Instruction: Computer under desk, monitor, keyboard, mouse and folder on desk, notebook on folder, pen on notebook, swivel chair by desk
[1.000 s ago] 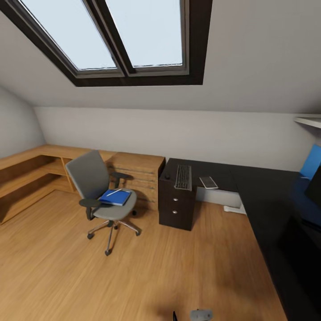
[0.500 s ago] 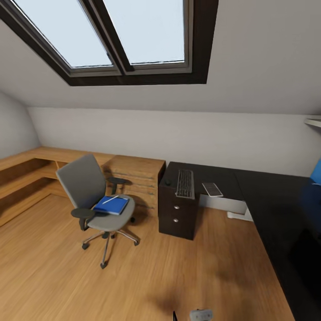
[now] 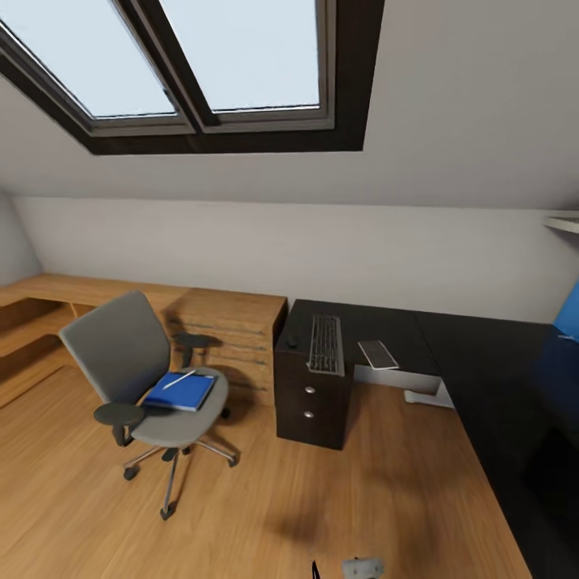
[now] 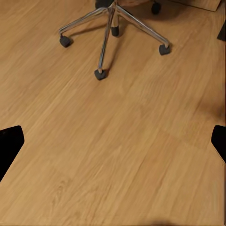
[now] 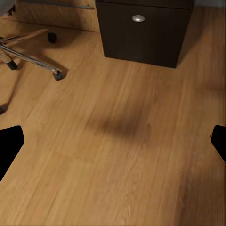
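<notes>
Both claws are hanging spread apart over bare floor, gripping nothing. Ahead of them the blue folder (image 3: pixel 180 392) is lying on the swivel chair (image 3: pixel 141 383), so the robot seems to be approaching; next it needs reaching distance.

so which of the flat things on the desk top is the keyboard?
The keyboard is the long dark one with rows of keys, above the drawer unit. The smaller pale grey slab beside it has no keys.

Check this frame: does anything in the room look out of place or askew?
Yes. The flat bright blue folder lies on the grey upholstered swivel chair seat with a thin white pen across it. The chair stands out on the wood floor, apart from the glossy black desk.
</notes>
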Motion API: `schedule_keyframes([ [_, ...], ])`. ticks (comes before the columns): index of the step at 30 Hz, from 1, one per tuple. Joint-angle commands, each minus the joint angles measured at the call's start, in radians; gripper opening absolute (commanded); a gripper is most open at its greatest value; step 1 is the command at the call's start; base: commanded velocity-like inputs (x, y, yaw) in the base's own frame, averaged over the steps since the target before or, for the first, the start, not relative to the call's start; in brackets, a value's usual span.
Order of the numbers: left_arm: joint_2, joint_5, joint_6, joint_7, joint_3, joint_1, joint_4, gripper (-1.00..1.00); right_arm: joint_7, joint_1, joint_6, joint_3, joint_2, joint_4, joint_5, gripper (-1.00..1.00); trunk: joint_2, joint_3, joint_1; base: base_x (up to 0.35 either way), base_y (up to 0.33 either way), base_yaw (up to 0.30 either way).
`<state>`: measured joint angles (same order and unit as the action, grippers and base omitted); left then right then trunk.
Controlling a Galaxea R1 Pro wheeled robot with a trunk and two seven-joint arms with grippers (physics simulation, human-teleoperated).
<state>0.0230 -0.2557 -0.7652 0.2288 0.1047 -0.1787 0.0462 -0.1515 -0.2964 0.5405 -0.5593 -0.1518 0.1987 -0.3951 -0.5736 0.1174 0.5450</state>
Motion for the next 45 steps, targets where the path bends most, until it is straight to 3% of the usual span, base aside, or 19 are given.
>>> schedule_keyframes([
  [1,0.000,-0.007,-0.002,0.004,0.009,0.000,0.000,1.00,-0.007,-0.001,0.002,-0.009,0.000,-0.001,-0.004,1.00,-0.001,0.001,0.001,0.196,0.000,-0.228],
  [13,0.000,-0.007,-0.003,0.006,0.009,-0.001,0.000,1.00,-0.006,-0.001,0.002,-0.010,0.000,-0.001,-0.003,1.00,-0.001,-0.007,0.001,0.043,0.000,-0.245],
  [23,0.000,-0.007,-0.002,0.005,0.009,-0.001,0.000,1.00,-0.006,-0.001,0.002,-0.010,0.000,-0.001,-0.004,1.00,-0.001,-0.012,0.001,0.297,0.000,-0.246],
  [45,0.000,-0.007,-0.002,0.004,0.009,-0.001,0.000,1.00,-0.008,-0.001,0.002,-0.008,0.000,-0.001,-0.004,1.00,-0.001,-0.012,0.001,0.329,0.033,-0.011],
])
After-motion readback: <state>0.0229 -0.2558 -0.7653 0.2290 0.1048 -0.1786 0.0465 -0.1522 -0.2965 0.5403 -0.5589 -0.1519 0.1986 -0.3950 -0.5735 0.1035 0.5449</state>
